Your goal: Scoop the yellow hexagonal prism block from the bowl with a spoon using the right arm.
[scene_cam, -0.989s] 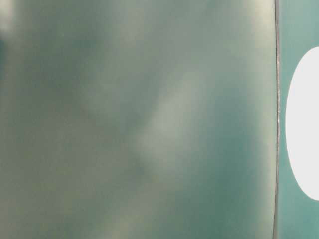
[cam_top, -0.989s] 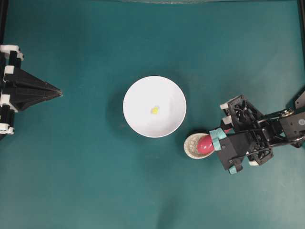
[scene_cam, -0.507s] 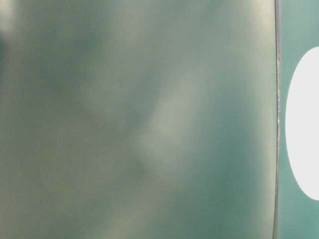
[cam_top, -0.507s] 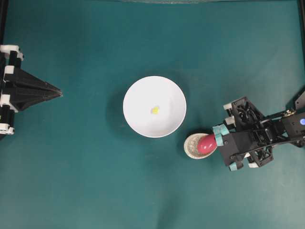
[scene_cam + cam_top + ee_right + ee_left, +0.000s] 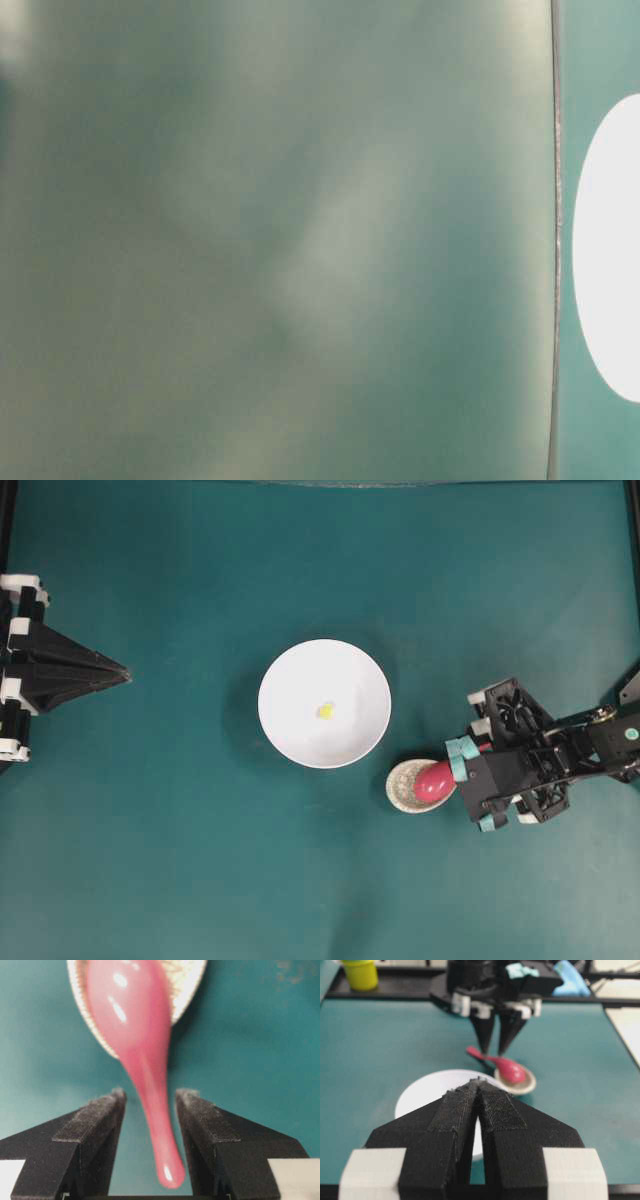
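Note:
The white bowl (image 5: 324, 704) sits mid-table with the tiny yellow hexagonal prism block (image 5: 325, 711) lying inside it. Right of the bowl, the pink-red spoon (image 5: 432, 780) lies with its scoop in a speckled beige rest (image 5: 405, 788). My right gripper (image 5: 472, 790) hovers over the spoon's handle. In the right wrist view the handle (image 5: 155, 1120) runs between the open fingers (image 5: 95, 1115), with a gap on each side; the right gripper (image 5: 150, 1095) is not touching it. My left gripper (image 5: 125, 672) rests shut at the far left. Its wrist view shows the bowl (image 5: 425, 1095) and spoon (image 5: 507, 1067) beyond the left gripper (image 5: 479, 1081).
The table-level view is mostly a blurred grey-green haze, with the bowl's white edge (image 5: 610, 250) at the right. A yellow cup (image 5: 361, 972) and a blue object (image 5: 570, 977) sit beyond the table's far edge. Teal mat (image 5: 200, 860) surrounds the bowl.
My right gripper has shifted slightly over the spoon handle, its jaws keeping the same width. Bowl, block, spoon and left gripper have not moved.

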